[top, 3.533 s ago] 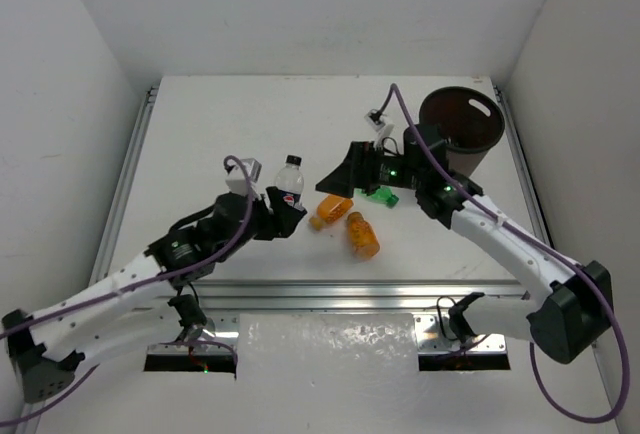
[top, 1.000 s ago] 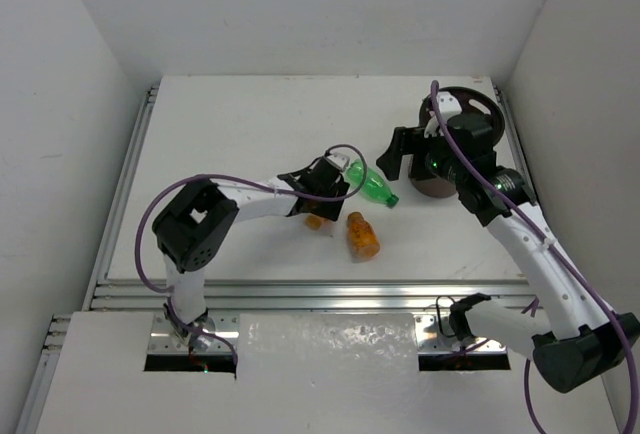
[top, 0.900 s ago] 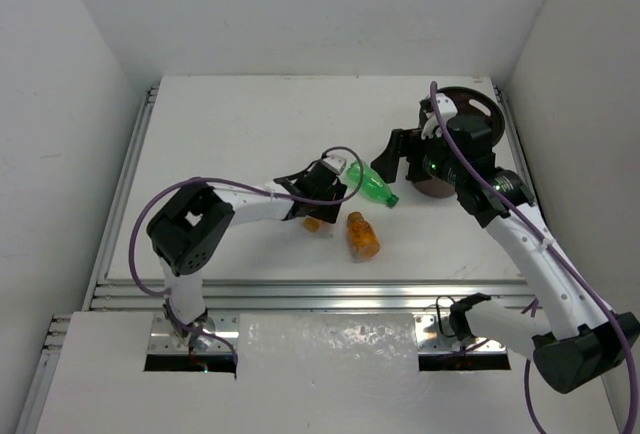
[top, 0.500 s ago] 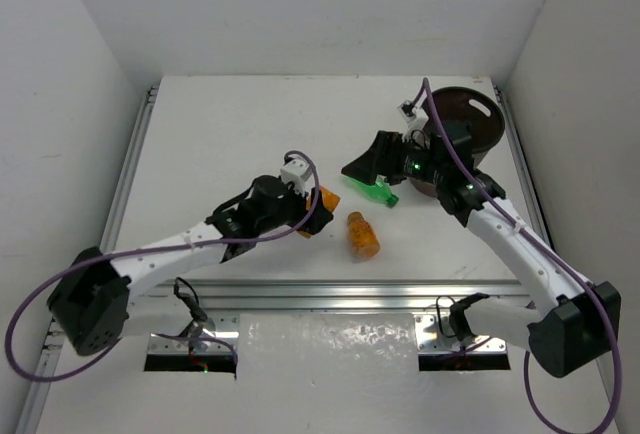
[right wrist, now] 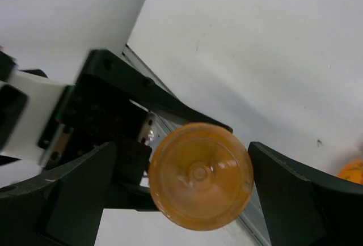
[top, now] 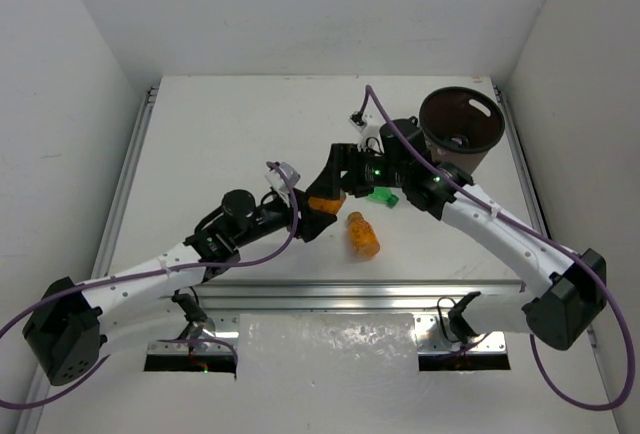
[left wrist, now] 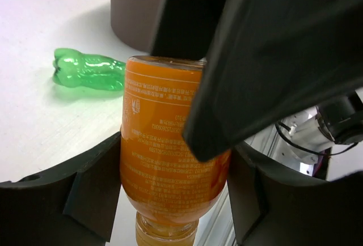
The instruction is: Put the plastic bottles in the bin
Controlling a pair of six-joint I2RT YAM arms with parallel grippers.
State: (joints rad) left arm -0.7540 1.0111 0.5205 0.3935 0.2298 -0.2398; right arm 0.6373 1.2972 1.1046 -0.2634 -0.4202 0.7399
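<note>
Left wrist: orange bottle (left wrist: 164, 144) carries small white print, illegible.

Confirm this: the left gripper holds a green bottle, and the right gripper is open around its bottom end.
Not green: the left gripper holds an orange bottle, seen in the left wrist view. The right gripper is open around its bottom end.

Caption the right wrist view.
Handover: orange bottle, base-on, inside the open right gripper, left gripper holding it from behind.
</note>
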